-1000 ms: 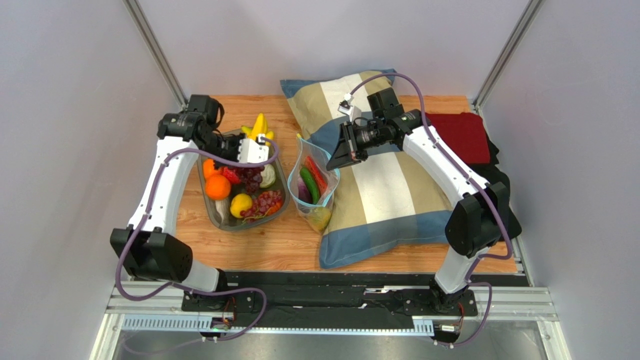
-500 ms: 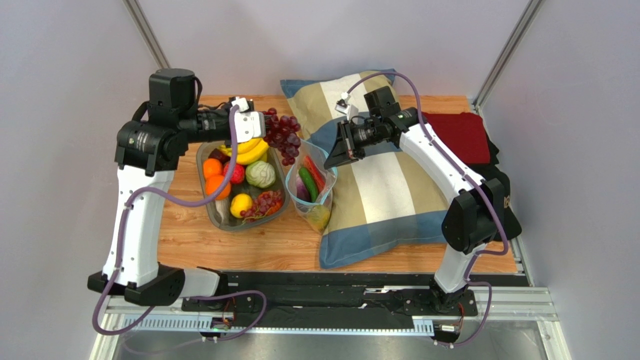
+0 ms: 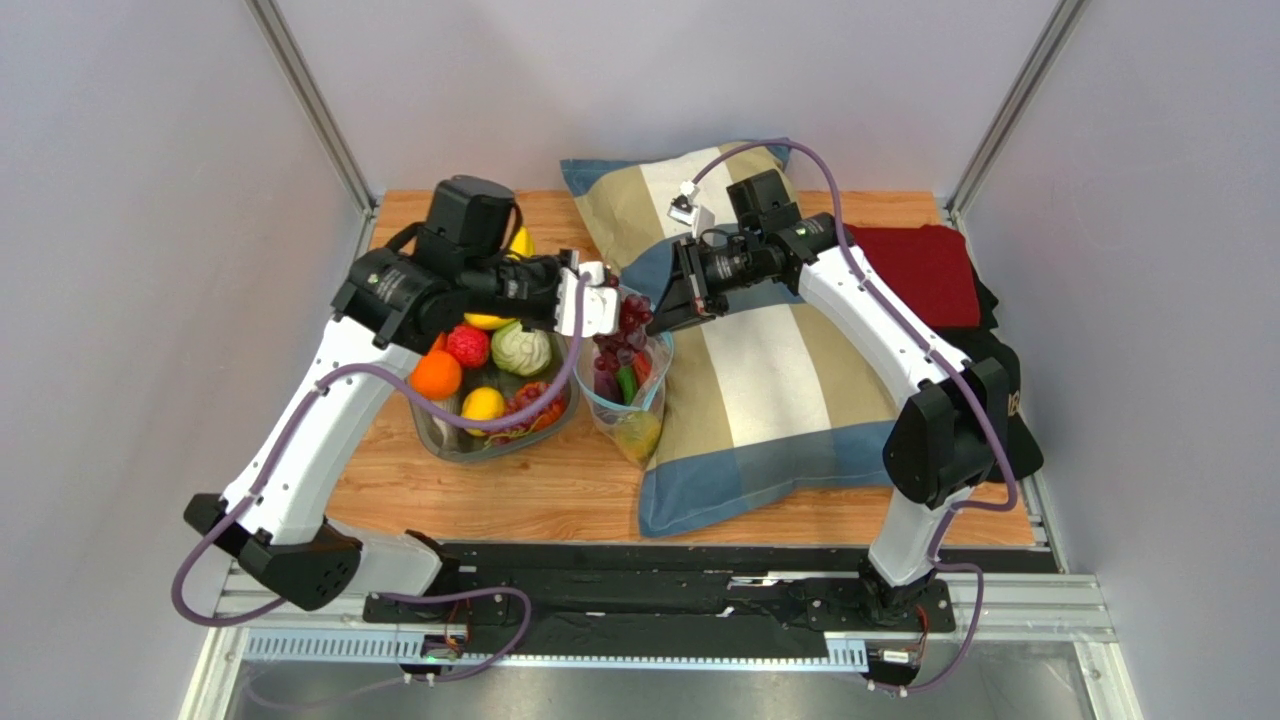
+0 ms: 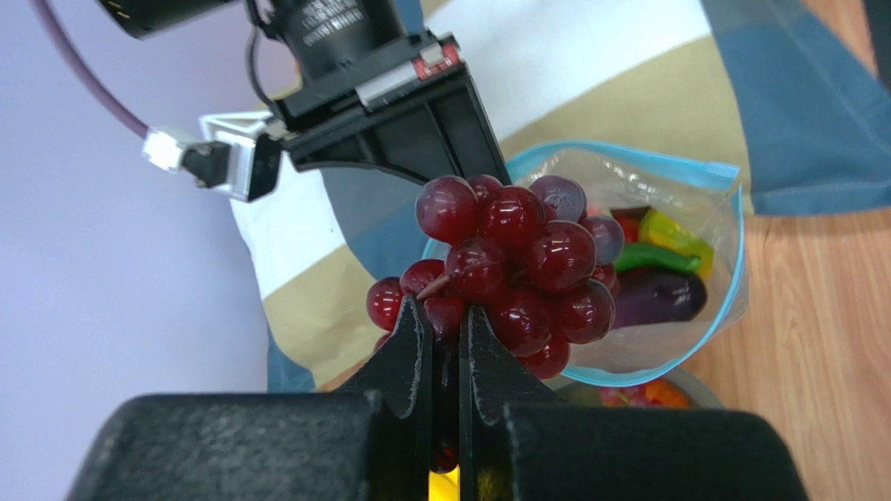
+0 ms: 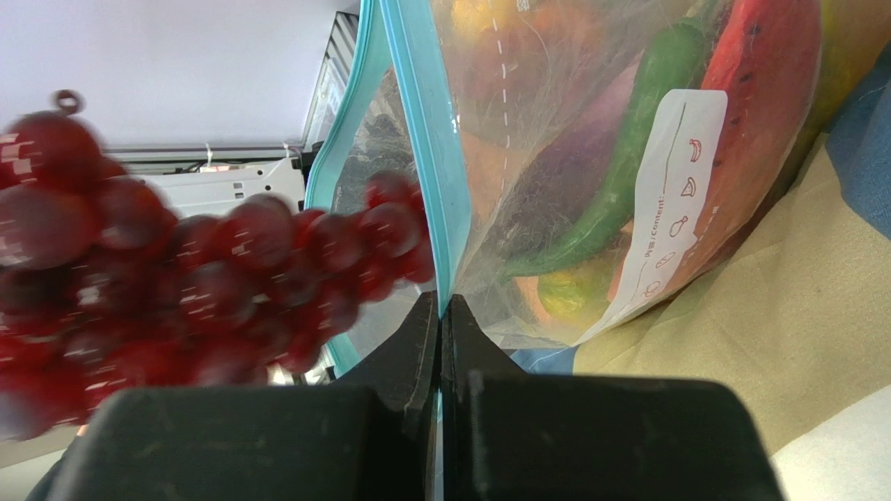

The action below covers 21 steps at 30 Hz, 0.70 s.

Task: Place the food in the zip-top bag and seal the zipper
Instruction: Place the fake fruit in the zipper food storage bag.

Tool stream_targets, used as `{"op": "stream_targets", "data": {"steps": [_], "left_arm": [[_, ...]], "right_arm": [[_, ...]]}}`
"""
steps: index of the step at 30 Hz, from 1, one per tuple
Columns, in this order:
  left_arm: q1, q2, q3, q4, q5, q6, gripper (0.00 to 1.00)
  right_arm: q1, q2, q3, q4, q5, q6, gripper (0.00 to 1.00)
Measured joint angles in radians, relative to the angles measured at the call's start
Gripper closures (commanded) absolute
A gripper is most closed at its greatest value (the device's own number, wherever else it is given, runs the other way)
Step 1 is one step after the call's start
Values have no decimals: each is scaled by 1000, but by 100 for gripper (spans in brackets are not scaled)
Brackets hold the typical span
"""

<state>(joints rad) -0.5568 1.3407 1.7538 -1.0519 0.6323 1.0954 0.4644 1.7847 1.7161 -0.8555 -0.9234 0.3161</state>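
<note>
Glossy dark-red grapes (image 4: 502, 261) now over the gaping zip-top bag (image 4: 627, 172)

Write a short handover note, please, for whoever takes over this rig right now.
Left pincer: shut on the grapes, held above the open bag mouth.
Right pincer: shut on the zipper edge, holding the zip-top bag open against the pillow.
Done: several pieces already in the bag.
To do: drop the grapes in, move the remaining food from the dish, seal the zipper.

zip-top bag (image 4: 669, 183) mouth open below grapes (image 4: 512, 266); right tool (image 5: 440, 308) crowds rim
</note>
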Motion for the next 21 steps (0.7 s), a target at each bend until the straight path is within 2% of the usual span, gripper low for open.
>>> {"op": "stream_targets", "data": {"steps": [10,12,13,15,16,18,21], "left_arm": [[-225,72,-57,-6,-315,66,100],[-252,114,-56,-14,-359,63,97],[-258,133,-56,-23,-372,63,91],[-260,168,-58,-30,-397,59,84],[-260,177,-66,-23,-408,58,66],[-259,176,-86,-13,-423,63,46],[-258,166,-110,10,-433,46,25]], "right_arm": [[1,0,0,1,0,1,100],[2,0,0,1,0,1,100],[2,0,0,0,2,1,100],[2,0,0,0,5,1,100],[2,0,0,1,6,0,100],[2,-2,-1,2,6,0,100],[2,-8,-3,0,4,-12,100]]}}
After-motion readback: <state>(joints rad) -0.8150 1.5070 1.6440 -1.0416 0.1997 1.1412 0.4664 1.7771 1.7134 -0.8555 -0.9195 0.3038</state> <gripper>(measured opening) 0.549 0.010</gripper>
